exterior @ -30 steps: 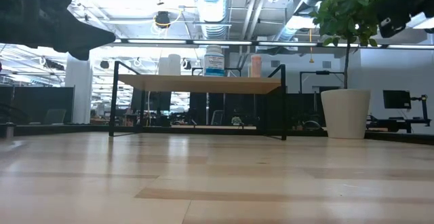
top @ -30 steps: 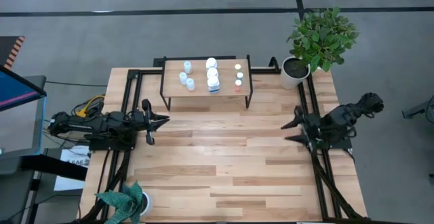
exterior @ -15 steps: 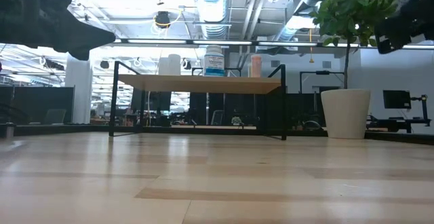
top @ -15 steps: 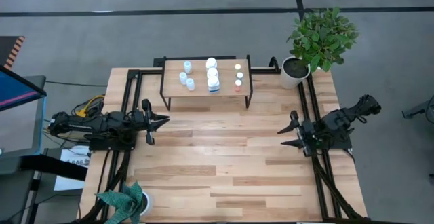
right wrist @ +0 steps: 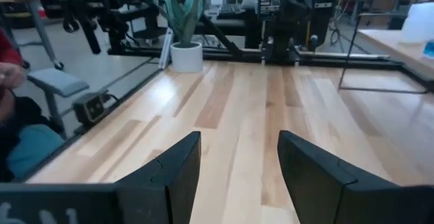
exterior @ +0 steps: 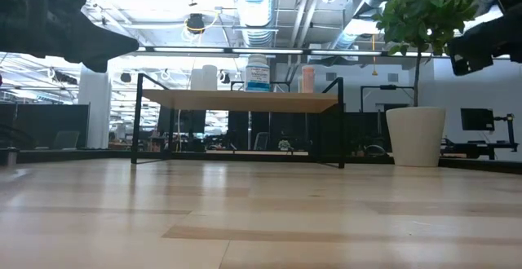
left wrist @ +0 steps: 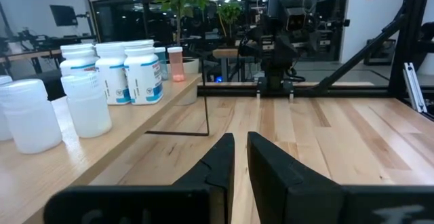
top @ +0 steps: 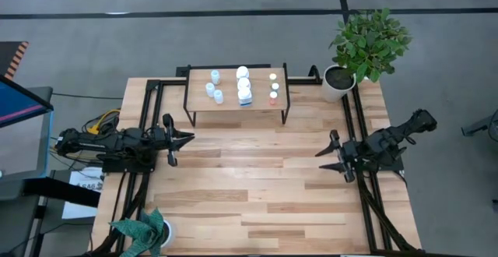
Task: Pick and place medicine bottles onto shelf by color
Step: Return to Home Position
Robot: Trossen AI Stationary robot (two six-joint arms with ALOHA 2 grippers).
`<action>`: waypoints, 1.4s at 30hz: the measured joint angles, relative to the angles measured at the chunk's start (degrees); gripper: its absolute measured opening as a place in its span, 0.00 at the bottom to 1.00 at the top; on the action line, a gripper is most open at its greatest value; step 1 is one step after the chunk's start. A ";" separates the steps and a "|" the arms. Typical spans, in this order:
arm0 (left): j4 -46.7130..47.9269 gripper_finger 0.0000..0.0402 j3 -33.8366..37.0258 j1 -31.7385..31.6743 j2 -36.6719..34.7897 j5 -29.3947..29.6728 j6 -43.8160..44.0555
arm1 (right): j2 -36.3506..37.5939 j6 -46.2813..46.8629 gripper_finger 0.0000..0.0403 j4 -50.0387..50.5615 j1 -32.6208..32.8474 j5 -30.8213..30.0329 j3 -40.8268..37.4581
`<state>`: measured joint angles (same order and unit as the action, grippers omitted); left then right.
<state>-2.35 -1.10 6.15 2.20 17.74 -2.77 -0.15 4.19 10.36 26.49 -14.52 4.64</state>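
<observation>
Several white medicine bottles (top: 243,84) stand upright on the small wood-topped shelf (top: 261,103) at the table's far middle. Some are tiny with white caps and coloured bodies, such as the orange one (top: 273,97). They also show in the left wrist view (left wrist: 112,75) and the low view (exterior: 258,73). My left gripper (top: 190,139) is shut and empty, above the table's left side, near the shelf's left leg. My right gripper (top: 327,157) is open and empty at the table's right side, its fingers (right wrist: 176,166) wide apart over bare wood.
A leafy plant in a white pot (top: 337,82) stands at the far right corner. A small plant pot (top: 148,232) is at the near left corner. Black frame rails (top: 362,202) run along both sides. A person's sleeve (right wrist: 10,115) shows beyond the table.
My right gripper has moved toward the table's near edge and a little toward its left, coming lower. My left arm and the bottles have kept still.
</observation>
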 joint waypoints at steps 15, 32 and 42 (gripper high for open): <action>0.00 0.08 0.00 0.00 0.02 0.02 0.01 | -0.06 -12.20 0.54 -6.17 -7.32 10.45 -1.97; 0.00 0.08 0.00 0.00 0.02 0.01 0.01 | -0.25 -14.31 0.54 -6.34 -17.32 7.22 -2.05; 0.00 0.08 0.00 0.00 0.02 0.01 0.01 | -0.25 -14.28 0.54 -6.19 -17.38 7.09 -2.09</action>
<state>-2.35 -1.10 6.15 2.22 17.75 -2.76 -0.40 -10.09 4.16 9.10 -7.44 2.55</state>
